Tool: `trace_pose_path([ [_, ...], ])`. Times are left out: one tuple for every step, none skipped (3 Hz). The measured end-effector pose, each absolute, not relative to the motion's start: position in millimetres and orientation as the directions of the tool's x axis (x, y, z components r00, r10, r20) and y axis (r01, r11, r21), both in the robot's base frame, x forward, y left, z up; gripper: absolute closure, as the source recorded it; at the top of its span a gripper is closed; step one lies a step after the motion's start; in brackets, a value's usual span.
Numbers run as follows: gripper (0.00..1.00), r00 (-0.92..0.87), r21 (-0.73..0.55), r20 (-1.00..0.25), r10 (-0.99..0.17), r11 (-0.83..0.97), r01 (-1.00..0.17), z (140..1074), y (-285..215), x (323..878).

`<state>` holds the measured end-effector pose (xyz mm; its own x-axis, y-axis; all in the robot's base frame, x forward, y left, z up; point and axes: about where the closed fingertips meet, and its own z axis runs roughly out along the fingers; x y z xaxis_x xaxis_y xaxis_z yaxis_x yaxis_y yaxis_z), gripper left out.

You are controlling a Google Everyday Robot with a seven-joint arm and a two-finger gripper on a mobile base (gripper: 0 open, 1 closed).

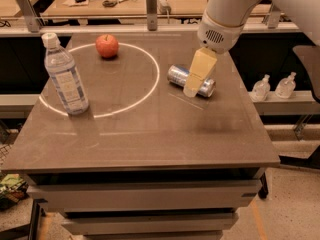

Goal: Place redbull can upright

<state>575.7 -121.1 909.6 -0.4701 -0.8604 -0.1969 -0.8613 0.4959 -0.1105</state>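
Note:
The redbull can is a slim silver can with blue patches. It lies on its side on the brown table, right of centre, just outside a white circle marked on the top. My gripper, cream-coloured under a white arm, hangs over the middle of the can and hides part of it. Both ends of the can show on either side of it. I cannot tell whether the gripper touches the can.
A clear water bottle with a white cap stands at the left on the circle line. A red apple sits inside the circle at the back. Two small pump bottles stand on a low shelf to the right of the table.

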Motion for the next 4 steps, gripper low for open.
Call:
trace_pose_path([
  [0.0,-0.473,-0.094,-0.215,-0.855,0.5,-0.861,904.8,-106.3,586.2],
  [0.0,-0.479,-0.082,-0.227,-0.848,0.507,-0.858,891.6,-98.6,594.8],
  [0.0,-0.468,-0.089,-0.229,-0.853,0.497,-0.863,879.9,-93.1,600.5],
  [0.0,-0.463,-0.101,-0.217,-0.86,0.491,-0.865,869.5,-90.6,607.2],
])
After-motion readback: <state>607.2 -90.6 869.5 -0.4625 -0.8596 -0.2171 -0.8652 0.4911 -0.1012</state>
